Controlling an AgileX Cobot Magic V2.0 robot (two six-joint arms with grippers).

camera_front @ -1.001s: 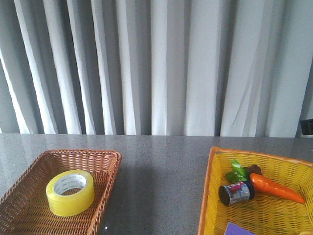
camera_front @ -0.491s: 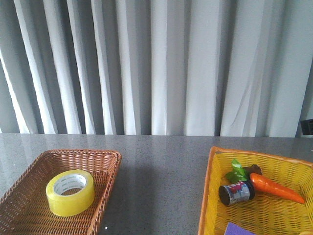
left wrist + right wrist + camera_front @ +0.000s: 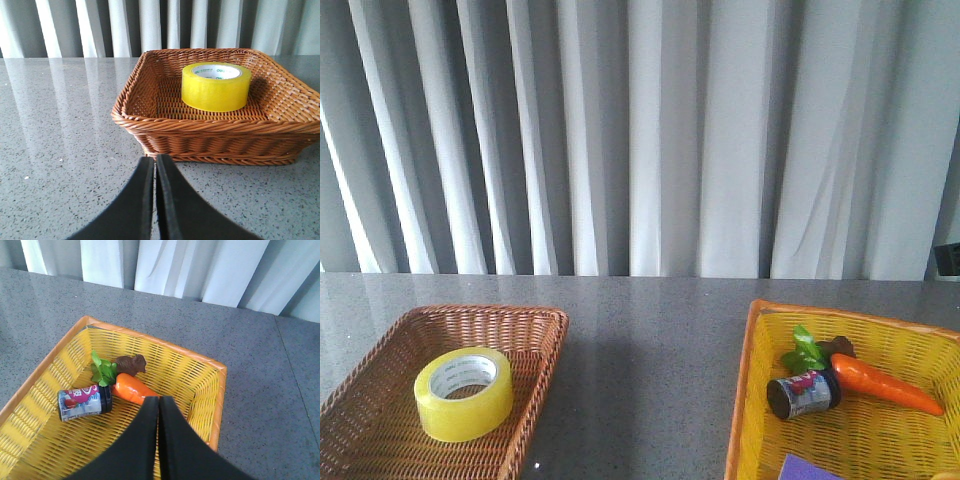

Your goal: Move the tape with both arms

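Observation:
The tape, a wide yellow roll with a white printed core, lies flat in the brown wicker basket at the front left of the table. It also shows in the left wrist view, inside the basket. My left gripper is shut and empty, low over the grey table just short of the basket's near wall. My right gripper is shut and empty, above the yellow basket. Only a dark part of my right arm shows in the front view, at the right edge.
The yellow basket at the front right holds a small can, a toy carrot with green leaves, a small brown piece and something purple. Grey curtains hang behind the table.

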